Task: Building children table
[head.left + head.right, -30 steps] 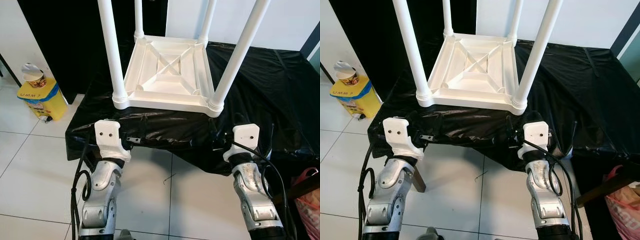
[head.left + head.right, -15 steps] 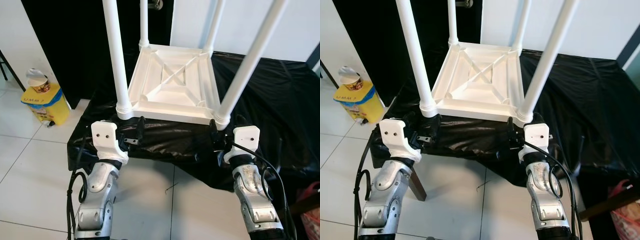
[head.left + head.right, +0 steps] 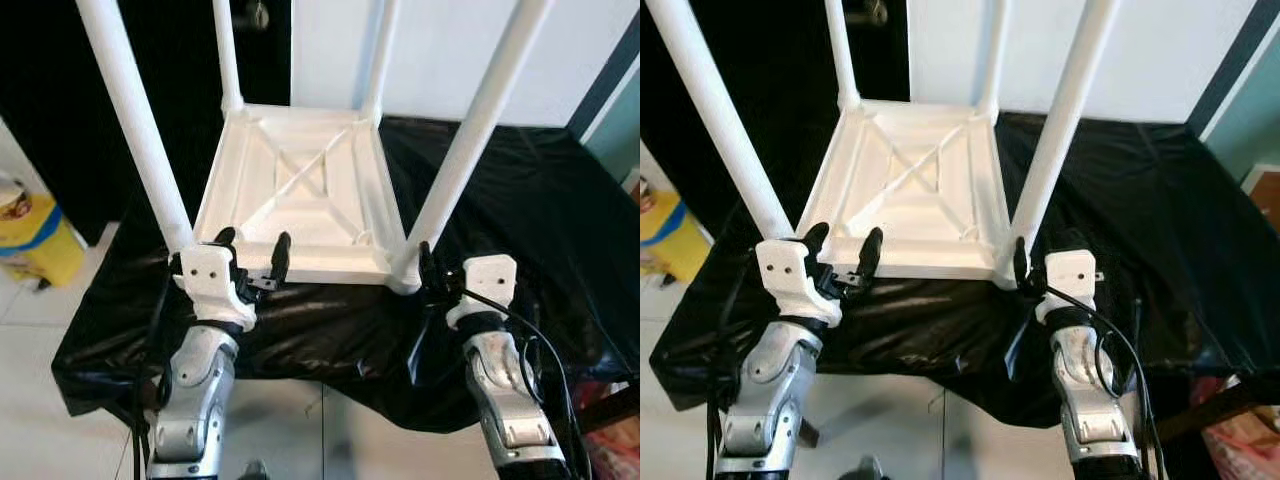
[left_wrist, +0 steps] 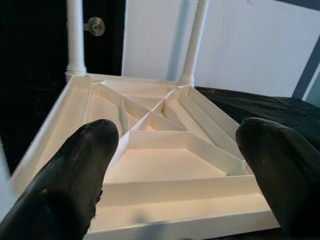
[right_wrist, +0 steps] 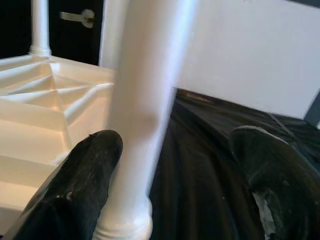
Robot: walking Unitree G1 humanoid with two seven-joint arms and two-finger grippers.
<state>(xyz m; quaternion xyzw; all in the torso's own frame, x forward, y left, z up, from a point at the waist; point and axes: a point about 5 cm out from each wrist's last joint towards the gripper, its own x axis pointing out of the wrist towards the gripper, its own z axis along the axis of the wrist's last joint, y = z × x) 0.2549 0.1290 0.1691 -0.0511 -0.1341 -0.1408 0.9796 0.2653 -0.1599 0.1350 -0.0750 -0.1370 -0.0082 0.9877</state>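
Table (image 3: 300,200) lies upside down, white, ribbed underside, four legs up.

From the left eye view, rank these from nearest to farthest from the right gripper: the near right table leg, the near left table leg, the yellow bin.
1. Near right table leg: right beside the open right gripper, just to its left.
2. Near left table leg: across the upturned tabletop, over by the left gripper.
3. Yellow bin: on the floor at the far left edge.

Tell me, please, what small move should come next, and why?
Probably ease the right gripper forward to the left and close on the near right leg. Its jaws are open with that leg ahead and to the left, and the table lies upside down, all four legs fitted.
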